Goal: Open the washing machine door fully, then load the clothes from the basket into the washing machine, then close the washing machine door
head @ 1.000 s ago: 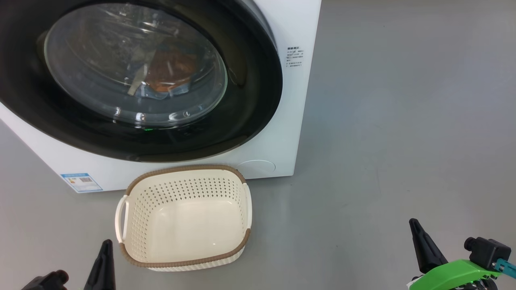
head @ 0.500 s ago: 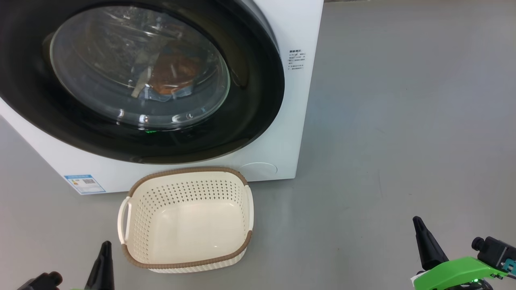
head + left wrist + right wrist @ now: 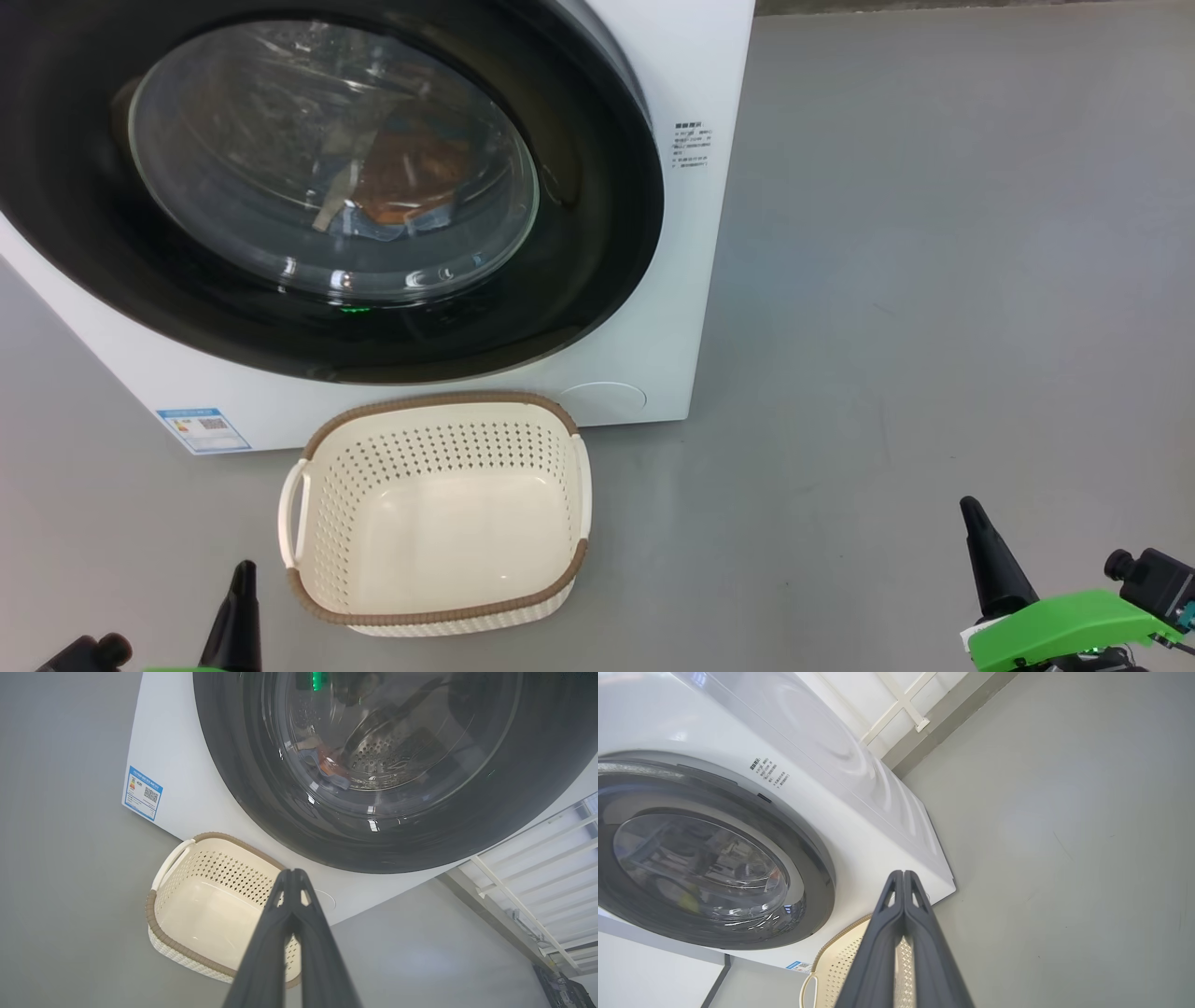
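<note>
We see the door [image 3: 597, 233] shut with clothes [image 3: 411, 173] inside. The basket [image 3: 429, 448] sits just beside it. Our left gripper [image 3: 292, 875] and right gripper [image 3: 903, 875] hold nothing, fingers [image 3: 271, 933] pinched together.

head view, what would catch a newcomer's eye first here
The big glossy black washing machine door, shut, takes up the upper left, with the clothes showing orange through its glass. Just below, on the grey floor, the cream basket stands empty.
</note>
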`<state>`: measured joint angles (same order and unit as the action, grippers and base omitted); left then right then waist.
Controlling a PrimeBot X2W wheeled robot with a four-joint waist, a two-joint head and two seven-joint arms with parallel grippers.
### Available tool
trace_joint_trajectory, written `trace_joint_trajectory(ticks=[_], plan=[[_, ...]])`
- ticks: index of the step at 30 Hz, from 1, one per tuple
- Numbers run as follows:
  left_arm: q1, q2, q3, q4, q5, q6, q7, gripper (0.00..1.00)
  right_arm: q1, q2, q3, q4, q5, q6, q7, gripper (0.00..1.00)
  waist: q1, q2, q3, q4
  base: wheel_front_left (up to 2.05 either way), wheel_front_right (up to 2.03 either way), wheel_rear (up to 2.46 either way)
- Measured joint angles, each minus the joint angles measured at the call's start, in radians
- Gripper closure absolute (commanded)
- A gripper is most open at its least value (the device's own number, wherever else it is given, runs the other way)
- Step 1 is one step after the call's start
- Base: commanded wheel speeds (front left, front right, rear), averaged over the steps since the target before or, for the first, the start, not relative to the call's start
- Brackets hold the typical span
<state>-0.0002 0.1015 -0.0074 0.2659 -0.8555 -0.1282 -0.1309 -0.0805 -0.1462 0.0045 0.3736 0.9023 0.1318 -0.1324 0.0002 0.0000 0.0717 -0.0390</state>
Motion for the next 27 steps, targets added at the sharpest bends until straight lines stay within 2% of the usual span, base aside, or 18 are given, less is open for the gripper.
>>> trace_joint_trajectory(ticks=[27], plan=[[-0.016,-0.022,0.023,0.0,-0.248,0.0,0.076,1.0,0.0,0.029,-0.048,-0.033,0.233,0.0,0.08,1.0,-0.0001,0.0,-0.023,0.013,0.0,0.0,0.0]])
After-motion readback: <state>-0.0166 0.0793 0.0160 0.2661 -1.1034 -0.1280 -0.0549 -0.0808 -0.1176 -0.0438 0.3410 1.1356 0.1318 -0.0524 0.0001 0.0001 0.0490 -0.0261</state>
